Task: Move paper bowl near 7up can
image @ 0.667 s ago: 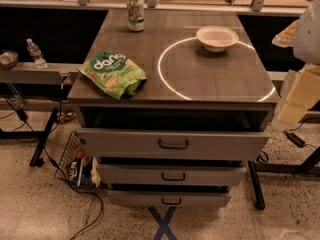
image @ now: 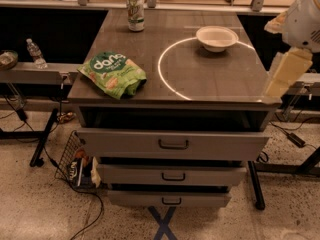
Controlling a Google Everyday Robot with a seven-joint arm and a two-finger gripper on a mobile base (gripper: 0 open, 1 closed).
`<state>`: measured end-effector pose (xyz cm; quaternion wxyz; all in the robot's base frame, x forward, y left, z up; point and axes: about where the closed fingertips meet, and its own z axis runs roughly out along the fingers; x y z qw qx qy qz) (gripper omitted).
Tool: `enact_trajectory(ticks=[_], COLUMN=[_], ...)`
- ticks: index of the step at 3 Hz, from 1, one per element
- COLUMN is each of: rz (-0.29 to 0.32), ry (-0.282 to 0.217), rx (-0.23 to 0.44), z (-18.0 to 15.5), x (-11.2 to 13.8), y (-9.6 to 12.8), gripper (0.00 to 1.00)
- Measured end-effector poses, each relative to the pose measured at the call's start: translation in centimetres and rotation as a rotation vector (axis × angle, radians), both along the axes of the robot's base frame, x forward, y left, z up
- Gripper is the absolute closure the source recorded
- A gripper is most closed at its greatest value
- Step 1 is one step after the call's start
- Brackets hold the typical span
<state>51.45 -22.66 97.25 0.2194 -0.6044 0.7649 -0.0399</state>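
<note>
The paper bowl [image: 217, 38] is off-white and shallow and sits upright at the back right of the table top, on the edge of a bright ring of light. The 7up can [image: 135, 13] stands upright at the back left of the table, well apart from the bowl. My gripper [image: 286, 75] shows as a pale yellow part under the white arm at the table's right edge, right of and nearer than the bowl, not touching it.
A green snack bag [image: 113, 74] lies at the table's front left. The grey table [image: 210, 79] has three drawers pulled out below. A water bottle [image: 35, 53] and a small dark bowl [image: 7, 59] sit on a low shelf at left. A wire basket [image: 75, 161] and cables lie on the floor.
The arm at the right edge has moved a little up and to the left, toward the table. The bowl, can and bag have not moved.
</note>
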Motion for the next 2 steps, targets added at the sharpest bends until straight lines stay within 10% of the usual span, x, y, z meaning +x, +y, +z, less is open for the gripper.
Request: enact_trajectory(ticks=[2], rz=[0.059], ry=[-0.142], rx=[0.125], z=[-2.6], x=[17.1], y=[-0.2], gripper=[0.0])
